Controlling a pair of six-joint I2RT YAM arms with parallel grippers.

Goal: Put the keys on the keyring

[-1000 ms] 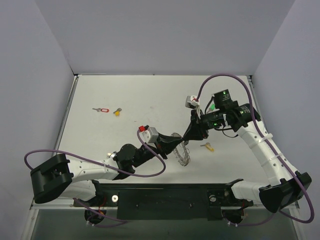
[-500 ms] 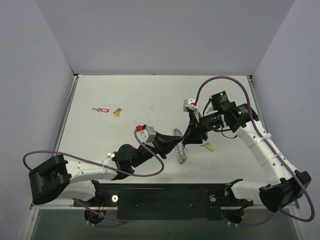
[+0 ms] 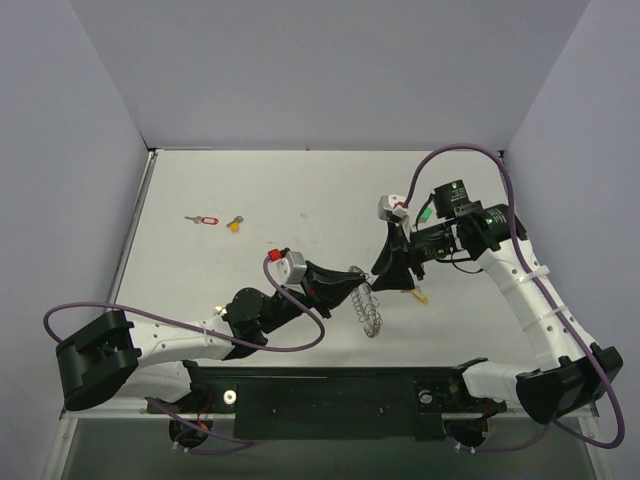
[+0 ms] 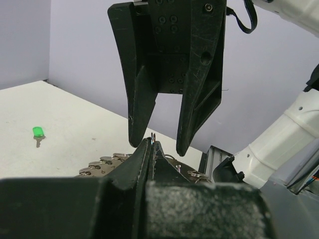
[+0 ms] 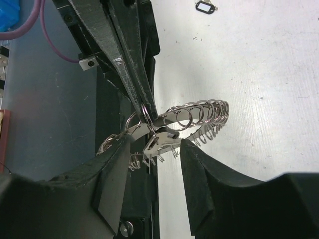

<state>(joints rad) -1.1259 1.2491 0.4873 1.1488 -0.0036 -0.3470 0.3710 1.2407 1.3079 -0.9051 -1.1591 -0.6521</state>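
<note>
My left gripper [image 3: 357, 284] is shut on one thin loop of the keyring [image 3: 371, 311], a silvery coiled ring held edge-on well above the table. In the left wrist view its fingertips [image 4: 152, 144] pinch the wire, and the ring's coils [image 4: 107, 162] show below. My right gripper [image 3: 386, 272] is open; in the right wrist view [image 5: 152, 149] its jaws straddle the keyring's flat clasp [image 5: 162, 142] without closing on it. A red-tagged key [image 3: 206, 220] and a yellow key [image 3: 234, 224] lie far left. A green key [image 3: 425, 214] and an orange-yellow key [image 3: 418, 294] lie beside the right arm.
A black-tagged key [image 5: 205, 7] lies on the table beyond the ring in the right wrist view. The green key also shows in the left wrist view [image 4: 38, 132]. Grey walls enclose the white table [image 3: 300, 190] on three sides.
The left gripper has barely moved, while the keyring has turned from a wide tilt to edge-on. The right gripper has opened wider around the ring.
</note>
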